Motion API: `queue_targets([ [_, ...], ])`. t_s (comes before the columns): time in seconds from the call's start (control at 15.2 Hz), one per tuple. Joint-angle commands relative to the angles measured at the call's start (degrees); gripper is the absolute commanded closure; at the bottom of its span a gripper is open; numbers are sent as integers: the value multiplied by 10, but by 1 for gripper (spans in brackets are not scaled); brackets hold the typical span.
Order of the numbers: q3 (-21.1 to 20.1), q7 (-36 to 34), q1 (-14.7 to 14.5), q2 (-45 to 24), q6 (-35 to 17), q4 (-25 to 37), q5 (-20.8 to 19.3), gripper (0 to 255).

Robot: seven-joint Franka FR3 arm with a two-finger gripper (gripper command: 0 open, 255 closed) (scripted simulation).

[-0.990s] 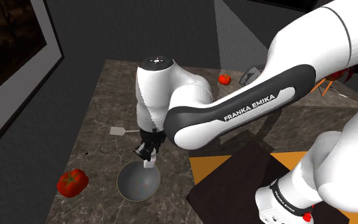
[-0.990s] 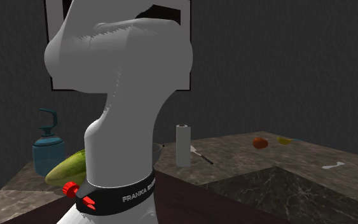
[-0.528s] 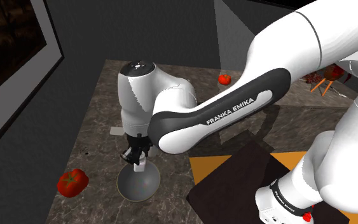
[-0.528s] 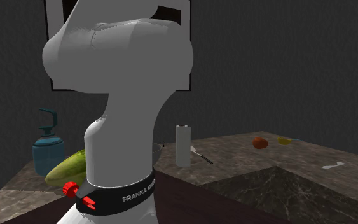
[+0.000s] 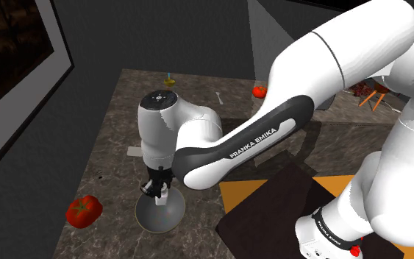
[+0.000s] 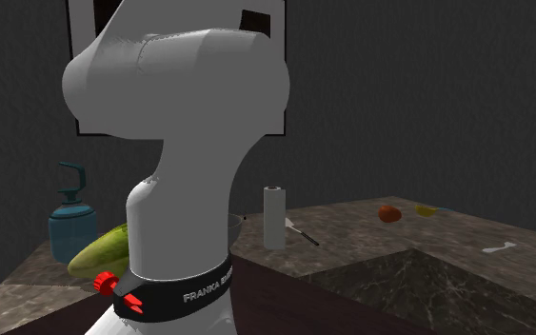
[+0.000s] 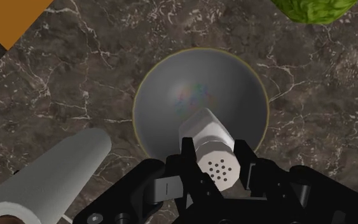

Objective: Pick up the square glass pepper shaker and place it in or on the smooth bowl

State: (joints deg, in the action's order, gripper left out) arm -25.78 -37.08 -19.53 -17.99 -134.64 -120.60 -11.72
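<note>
Above the grey bowl (image 7: 184,89) on the dark marble desk (image 7: 75,70), the tool (image 7: 214,170) is clenched on the white pepper shaker (image 7: 210,143), with the perforated cap toward the wrist. The shaker's long axis runs straight down from the tool into the bowl. Its base is over the inside, somewhat off centre toward one rim. Lowering and releasing looks enough.

Shoulder view: the arm's dark forearm panel (image 5: 251,141) is lettered "FRANKA EMIKA" in white capitals. Second exterior view: the black ring (image 6: 175,293) round the white arm reads "FRANKA", and the following letters curve out of sight.
</note>
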Motion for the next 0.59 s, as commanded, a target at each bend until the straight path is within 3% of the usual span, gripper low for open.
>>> queue_targets([
  [0.0, 4, -6, -3, -12, -11, -1, -8, 255],
  [0.53, 18, -23, -14, -50, -50, -4, -34, 255],
])
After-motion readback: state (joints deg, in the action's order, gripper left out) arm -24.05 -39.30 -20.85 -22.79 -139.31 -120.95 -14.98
